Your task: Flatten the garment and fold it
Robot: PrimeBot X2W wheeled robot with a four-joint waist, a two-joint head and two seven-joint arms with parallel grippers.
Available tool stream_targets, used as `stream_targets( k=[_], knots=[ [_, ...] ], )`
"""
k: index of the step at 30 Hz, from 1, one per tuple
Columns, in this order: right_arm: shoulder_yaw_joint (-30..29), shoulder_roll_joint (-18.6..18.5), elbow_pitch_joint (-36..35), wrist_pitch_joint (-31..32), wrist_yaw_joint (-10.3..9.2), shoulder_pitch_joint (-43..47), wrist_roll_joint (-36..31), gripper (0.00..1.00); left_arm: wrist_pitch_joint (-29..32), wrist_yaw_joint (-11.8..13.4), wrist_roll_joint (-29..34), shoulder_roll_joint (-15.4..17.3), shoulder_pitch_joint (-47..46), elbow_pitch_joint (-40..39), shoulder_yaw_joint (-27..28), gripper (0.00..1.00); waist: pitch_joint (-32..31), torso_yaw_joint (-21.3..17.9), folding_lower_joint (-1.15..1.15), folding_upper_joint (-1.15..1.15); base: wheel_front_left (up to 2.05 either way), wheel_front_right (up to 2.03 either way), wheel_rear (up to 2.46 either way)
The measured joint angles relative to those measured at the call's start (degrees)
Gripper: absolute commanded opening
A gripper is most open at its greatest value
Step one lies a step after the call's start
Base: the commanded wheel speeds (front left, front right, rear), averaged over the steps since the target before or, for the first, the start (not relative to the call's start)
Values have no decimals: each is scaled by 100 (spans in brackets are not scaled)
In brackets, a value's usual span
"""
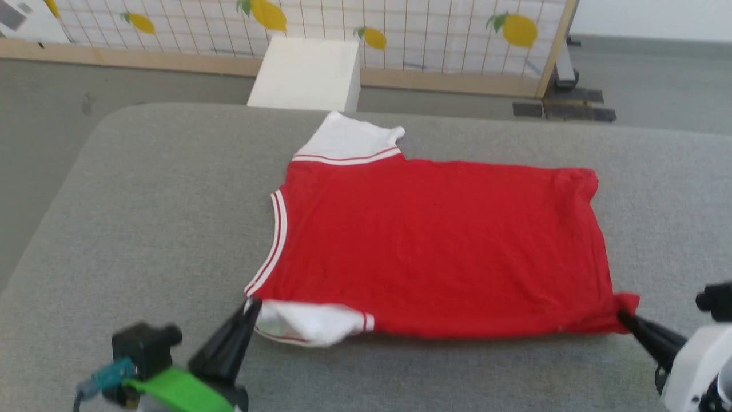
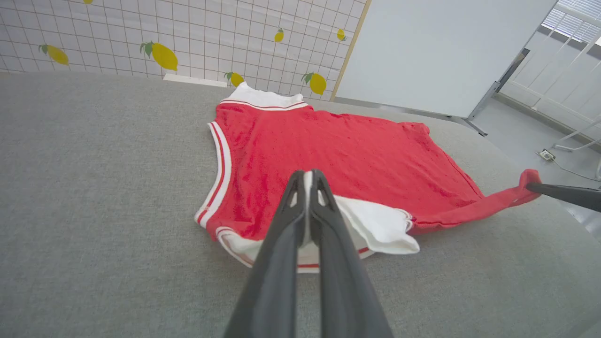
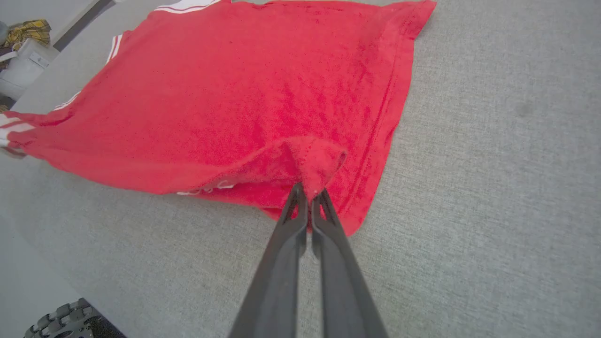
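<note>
Head view. The garment (image 1: 434,246), a red T-shirt with white sleeves and red-white striped trim, lies spread on a grey padded table (image 1: 143,229). Its striped neckline faces 9 o'clock and its hem faces 3 o'clock; the upper face is plain red. The far sleeve (image 1: 349,140) points to 12 o'clock, toward a white box (image 1: 309,71) that stands before a lemon-print grid screen (image 1: 446,28).

The left gripper (image 1: 251,309), at 7 o'clock of the garment, has its two dark fingers pressed together on the edge of the near sleeve (image 1: 311,323). In the left wrist view a sliver of white cloth shows between the fingertips (image 2: 300,188), and the rest of the sleeve hangs loosely to 4 o'clock of them.

The right gripper (image 1: 623,315), at 4 o'clock of the garment, is likewise closed, pinching the near hem corner. That corner is drawn out into a point and lifted clear of the table. In the right wrist view the red cloth bunches in a small fold directly at 12 o'clock of the fingertips (image 3: 324,202), and the body of the shirt lies flat beyond it.
</note>
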Motion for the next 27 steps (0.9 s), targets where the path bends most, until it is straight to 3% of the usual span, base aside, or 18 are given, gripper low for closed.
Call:
stream_targets(
  k=[9, 22, 23, 24, 25, 27],
  knots=[
    [-315, 337, 390, 524, 0, -1003, -553, 0, 119, -193, 346, -302, -1597, 783, -68, 0, 635, -52, 0, 0, 0, 0, 0],
    [-66, 726, 1279, 743, 0, -1997, -1105, 0, 0, -396, 698, -797, -3018, 2724, -296, 0, 1461, -94, 0, 0, 0, 0, 0],
    [-53, 758, 1369, 720, 1, -2036, -1179, 0, 1, -394, 725, -844, -3065, 2926, -335, 47, 1496, -89, 1, 0, 0, 0, 0],
    [-49, 784, 1432, 701, 1, -2076, -1227, 18, 1, -391, 740, -889, -3100, 3098, -364, 100, 1519, -83, 0, 0, 0, 0, 0],
    [-56, 823, 1500, 669, 1, -2119, -1276, 100, -14, -375, 766, -944, -3136, 3300, -393, 100, 1534, -69, 1, 0, 0, 0, 0],
    [-45, 901, 1615, 633, 1, -2208, -1395, 100, -160, -339, 869, -1037, -3201, 3669, -459, 100, 1522, -43, 1, 0, 0, 0, 0]
  ],
)
